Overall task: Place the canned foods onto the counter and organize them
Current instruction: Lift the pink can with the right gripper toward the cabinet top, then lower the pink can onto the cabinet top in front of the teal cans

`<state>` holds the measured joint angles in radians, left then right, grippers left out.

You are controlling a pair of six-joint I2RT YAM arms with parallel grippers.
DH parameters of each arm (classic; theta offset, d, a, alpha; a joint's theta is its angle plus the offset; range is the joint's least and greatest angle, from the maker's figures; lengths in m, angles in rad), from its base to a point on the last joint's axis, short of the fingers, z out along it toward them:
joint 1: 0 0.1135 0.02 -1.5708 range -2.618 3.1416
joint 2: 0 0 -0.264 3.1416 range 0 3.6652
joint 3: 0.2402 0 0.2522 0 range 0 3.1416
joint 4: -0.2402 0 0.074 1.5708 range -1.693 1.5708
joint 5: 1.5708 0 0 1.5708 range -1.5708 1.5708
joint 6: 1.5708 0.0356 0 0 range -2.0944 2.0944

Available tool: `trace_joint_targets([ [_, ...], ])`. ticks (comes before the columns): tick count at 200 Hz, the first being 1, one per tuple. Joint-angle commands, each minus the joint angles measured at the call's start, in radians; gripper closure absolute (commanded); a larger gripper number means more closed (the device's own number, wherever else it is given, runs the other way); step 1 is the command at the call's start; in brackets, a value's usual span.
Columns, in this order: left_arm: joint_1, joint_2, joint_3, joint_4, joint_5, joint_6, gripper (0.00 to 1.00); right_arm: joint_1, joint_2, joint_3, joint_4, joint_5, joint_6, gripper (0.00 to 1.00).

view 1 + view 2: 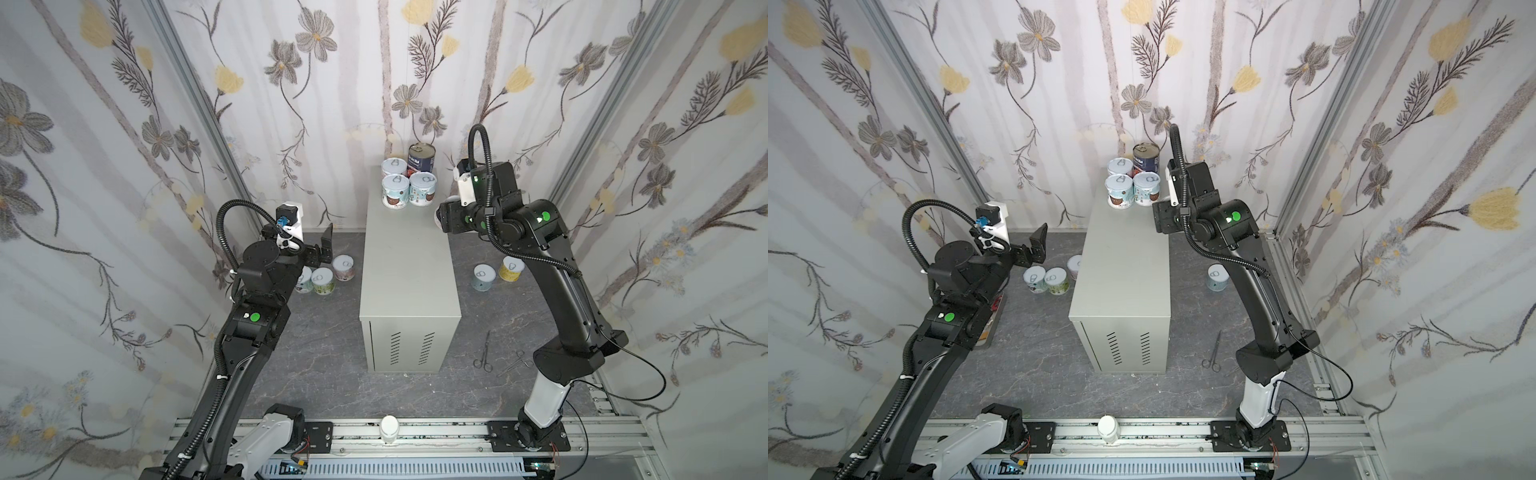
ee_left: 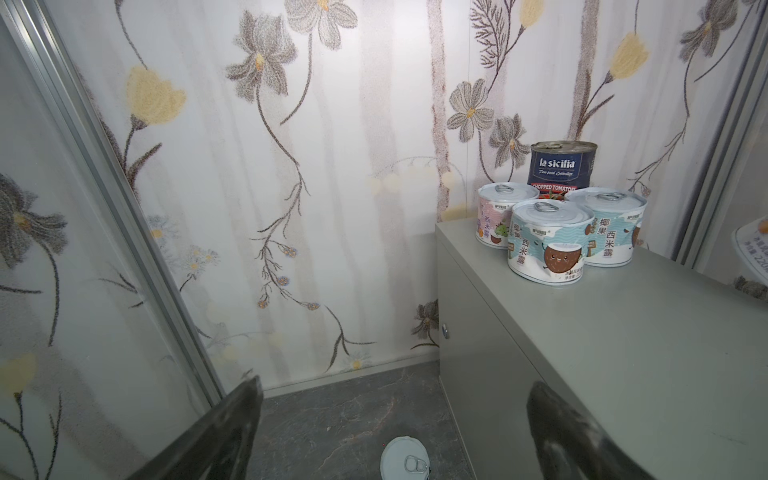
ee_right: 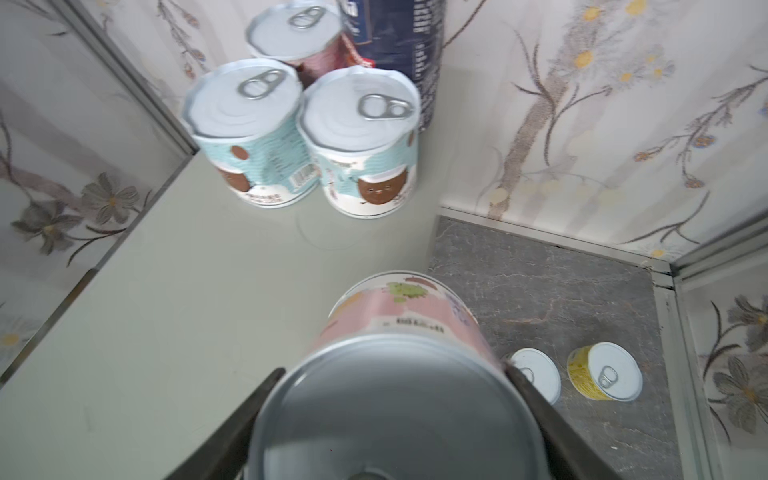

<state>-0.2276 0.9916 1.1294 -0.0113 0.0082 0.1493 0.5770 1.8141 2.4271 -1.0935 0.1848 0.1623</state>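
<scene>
— Jaws: how do they stand?
— My right gripper clenches a pink can, tipped sideways, by the right edge of the counter. My left gripper gapes, empty, above the floor.
— Other cans?
— Three cans on the floor left of the counter, two cans right; four cans clustered at its far end.

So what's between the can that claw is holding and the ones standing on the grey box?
Only bare counter: the right wrist view shows nothing between the pink can and the nearest teal can.
</scene>
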Motion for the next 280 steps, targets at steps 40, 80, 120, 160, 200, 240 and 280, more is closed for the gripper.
trace_joint_targets([
  [40, 0.001, 0.009, 0.012, 0.031, 0.017, -0.017, 0.0, 0.028, 0.035, 0.011, 0.109, -0.048, -0.075, 0.49],
  [80, 0.001, 0.012, 0.012, 0.031, 0.023, -0.018, 0.0, 0.037, 0.056, 0.012, 0.111, -0.071, -0.087, 0.48],
  [120, 0.001, 0.013, 0.012, 0.03, 0.026, -0.02, 0.0, 0.038, 0.059, 0.012, 0.11, -0.079, -0.095, 0.38],
  [160, 0.001, 0.012, 0.011, 0.03, 0.028, -0.02, 0.0, 0.04, 0.057, 0.012, 0.121, -0.09, -0.101, 0.21],
  [200, 0.0, 0.006, 0.011, 0.03, 0.028, -0.02, 0.0, 0.04, 0.057, 0.012, 0.134, -0.099, -0.104, 0.09],
  [240, 0.001, -0.002, 0.006, 0.033, 0.026, -0.017, 0.0, 0.041, 0.055, 0.011, 0.137, -0.093, -0.103, 0.08],
  [280, 0.001, -0.008, -0.012, 0.047, 0.024, -0.017, 0.0, 0.046, 0.045, 0.003, 0.114, -0.061, -0.106, 0.06],
])
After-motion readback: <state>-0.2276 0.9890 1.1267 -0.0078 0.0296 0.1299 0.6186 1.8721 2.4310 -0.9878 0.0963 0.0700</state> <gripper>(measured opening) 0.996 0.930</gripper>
